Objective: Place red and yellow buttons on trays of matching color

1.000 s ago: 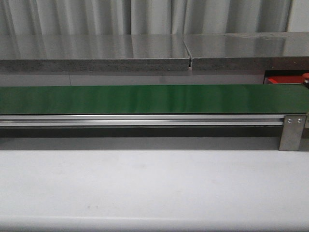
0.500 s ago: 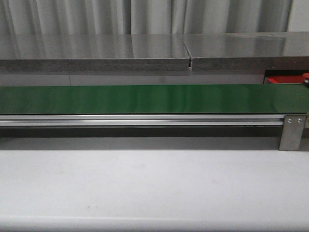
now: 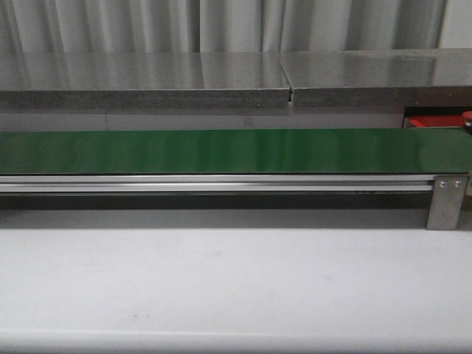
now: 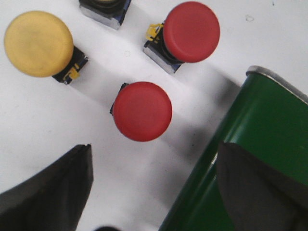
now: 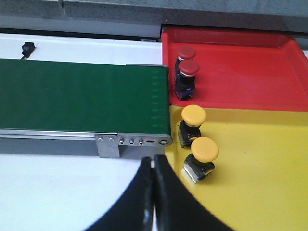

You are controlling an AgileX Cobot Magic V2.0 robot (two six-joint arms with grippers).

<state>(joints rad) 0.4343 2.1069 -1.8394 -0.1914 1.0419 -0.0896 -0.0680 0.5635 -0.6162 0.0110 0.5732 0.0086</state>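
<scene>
Right wrist view: red tray point(image 5: 240, 67) holds two red buttons point(image 5: 186, 72), yellow tray point(image 5: 260, 163) two yellow buttons point(image 5: 198, 144), all near belt-side edges; right tool point(image 5: 154, 192) closed, left tool point(image 4: 154, 192) open.

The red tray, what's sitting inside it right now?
Two red buttons stand in the red tray near its belt-side edge, one partly hidden behind the other. The rest shows bare; its far right end is out of view.

Left gripper point(image 4: 154, 192): two dark, wedge-shaped fingers point(image 4: 53, 190) spread wide apart, jaws open, nothing between them; wrist points steeply down at the surface below. Right gripper point(image 5: 154, 192): two black curved fingers point(image 5: 137, 202) pressed together along their inner edges, jaws closed on nothing visible. Neither arm appears in the front view.
</scene>
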